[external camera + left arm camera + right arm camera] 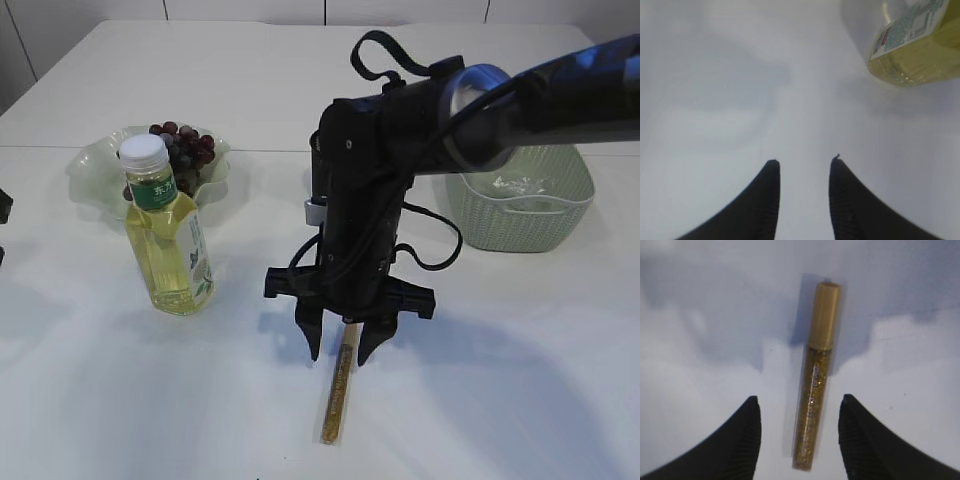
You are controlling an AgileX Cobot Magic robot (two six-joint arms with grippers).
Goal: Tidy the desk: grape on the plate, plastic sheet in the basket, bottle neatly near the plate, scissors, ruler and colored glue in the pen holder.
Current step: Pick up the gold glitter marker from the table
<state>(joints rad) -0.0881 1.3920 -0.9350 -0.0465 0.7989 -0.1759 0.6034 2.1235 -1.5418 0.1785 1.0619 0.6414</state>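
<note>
Right end effector spread, fingers either side of my glue, which lies flat on the bench, not pinched. Left end effector spread too, w/ nothing between, bottle near it. Grapes on plate; basket far right.

White tabletop, seam running across upper part of exterior frame. Pale green wavy plate at upper left, grapes piled on it. Bottle of yellow liquid, white cap, standing upright just below plate, left of centre. Gold glitter glue tube lying flat at lower centre, roughly vertical in frame. Light green basket at right edge, crinkled clear sheet inside.
</note>
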